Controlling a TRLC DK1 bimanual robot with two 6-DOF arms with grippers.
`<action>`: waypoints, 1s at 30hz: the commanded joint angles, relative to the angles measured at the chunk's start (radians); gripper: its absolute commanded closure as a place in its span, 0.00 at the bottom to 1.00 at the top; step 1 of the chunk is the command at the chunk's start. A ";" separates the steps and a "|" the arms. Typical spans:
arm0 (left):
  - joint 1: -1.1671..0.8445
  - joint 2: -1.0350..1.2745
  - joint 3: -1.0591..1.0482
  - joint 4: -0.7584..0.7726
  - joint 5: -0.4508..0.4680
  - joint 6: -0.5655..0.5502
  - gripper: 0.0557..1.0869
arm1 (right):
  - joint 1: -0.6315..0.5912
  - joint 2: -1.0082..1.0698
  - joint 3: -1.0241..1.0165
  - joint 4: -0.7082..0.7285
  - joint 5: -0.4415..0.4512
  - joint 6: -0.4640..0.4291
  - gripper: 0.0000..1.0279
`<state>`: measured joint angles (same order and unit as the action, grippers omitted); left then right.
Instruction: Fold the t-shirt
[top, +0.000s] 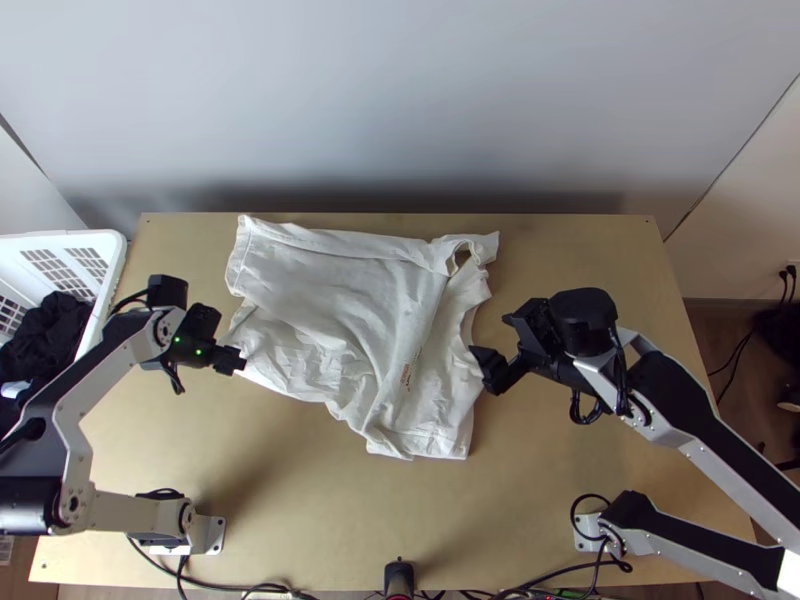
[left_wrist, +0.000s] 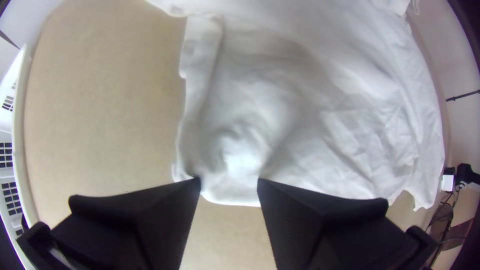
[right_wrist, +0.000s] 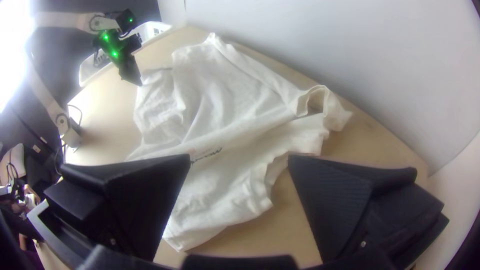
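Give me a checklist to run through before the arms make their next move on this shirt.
1. T-shirt spread smooth: not ok, creased and partly bunched.
2. T-shirt wholly on the table: ok.
3. Left hand open at the cloth's edge: ok.
4. Right hand open: ok.
5. T-shirt apart from the white basket: ok.
6. Left hand touching the cloth: cannot tell.

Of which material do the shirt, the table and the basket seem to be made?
Shirt: matte fabric, perhaps cotton, because it creases softly. Table: probably a wooden board, flat, smooth and light tan. Basket: likely rigid plastic, white, with a smooth rim and regular slots.
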<state>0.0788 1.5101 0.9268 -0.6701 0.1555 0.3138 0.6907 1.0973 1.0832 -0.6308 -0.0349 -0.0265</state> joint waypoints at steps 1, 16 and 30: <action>-0.001 0.022 -0.002 0.061 -0.004 -0.018 0.76 | 0.015 -0.008 0.000 -0.010 -0.008 0.004 0.12; -0.040 -0.068 0.224 0.084 -0.002 -0.157 0.97 | 0.309 0.128 0.011 -0.032 -0.083 -0.007 0.12; -0.040 -0.076 0.300 0.089 -0.004 -0.219 0.97 | 0.457 0.403 0.052 0.029 -0.125 -0.004 0.12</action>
<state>0.0406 1.4357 1.1923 -0.5846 0.1524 0.1219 1.0977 1.3727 1.1179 -0.6445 -0.1478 -0.0299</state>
